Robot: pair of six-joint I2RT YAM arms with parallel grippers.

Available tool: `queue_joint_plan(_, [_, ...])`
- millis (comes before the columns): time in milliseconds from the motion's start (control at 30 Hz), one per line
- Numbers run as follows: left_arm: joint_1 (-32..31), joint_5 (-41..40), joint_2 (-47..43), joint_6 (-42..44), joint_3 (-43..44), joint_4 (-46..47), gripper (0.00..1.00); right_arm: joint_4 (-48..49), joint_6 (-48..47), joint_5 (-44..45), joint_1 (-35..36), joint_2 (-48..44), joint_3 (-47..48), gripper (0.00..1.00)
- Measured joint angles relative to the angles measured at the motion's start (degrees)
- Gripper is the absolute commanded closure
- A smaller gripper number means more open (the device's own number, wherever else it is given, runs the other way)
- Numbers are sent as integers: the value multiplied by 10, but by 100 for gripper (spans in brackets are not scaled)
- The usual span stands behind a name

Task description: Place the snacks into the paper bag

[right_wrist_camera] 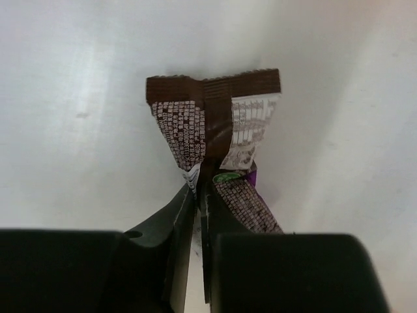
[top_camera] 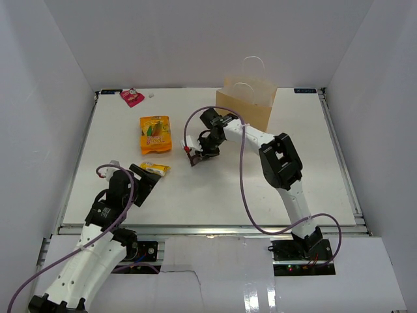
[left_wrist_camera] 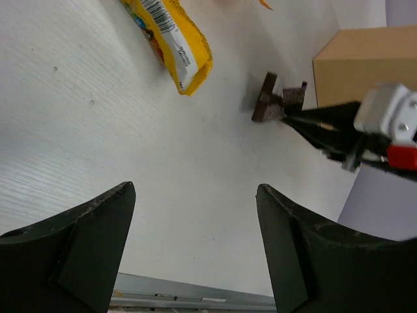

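The right gripper (right_wrist_camera: 198, 193) pinches the middle of the dark brown bar (right_wrist_camera: 195, 120). That hold could slip, dropping it before the far paper bag (top_camera: 246, 108).

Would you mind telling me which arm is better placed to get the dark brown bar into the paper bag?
The right. The right hand is pinching the dark brown bar close to the paper bag; the left hand stands open and empty near the yellow packet.
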Motion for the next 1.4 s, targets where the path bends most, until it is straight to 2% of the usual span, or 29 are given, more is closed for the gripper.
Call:
queue_joint_plan(167, [0, -16, 34, -67, -5, -6, 15, 1, 50, -72, 0, -132, -152, 90])
queue_joint_plan(300, [0, -22, 75, -87, -5, -4, 15, 7, 87, -122, 0, -252, -217, 91])
queue_joint_plan(467, [0, -24, 106, -92, -5, 10, 15, 20, 127, -172, -9, -384, -238, 92])
queue_joint_plan(600, [0, -23, 114, -92, -5, 24, 15, 19, 170, -206, -56, -436, -197, 92])
queue_joint_plan(733, [0, -22, 125, -92, -5, 39, 15, 58, 247, -249, -160, -445, -106, 92])
queue_joint_plan(933, [0, -22, 138, -85, -5, 48, 14, 196, 422, -254, -292, -445, -30, 92])
queue_joint_plan(1200, [0, -32, 198, -79, 24, 51, 13, 307, 567, -201, -330, -399, -43, 91])
queue_joint_plan(1400, [1, -44, 285, -77, 94, 60, 12, 316, 606, -171, -330, -345, -94, 83])
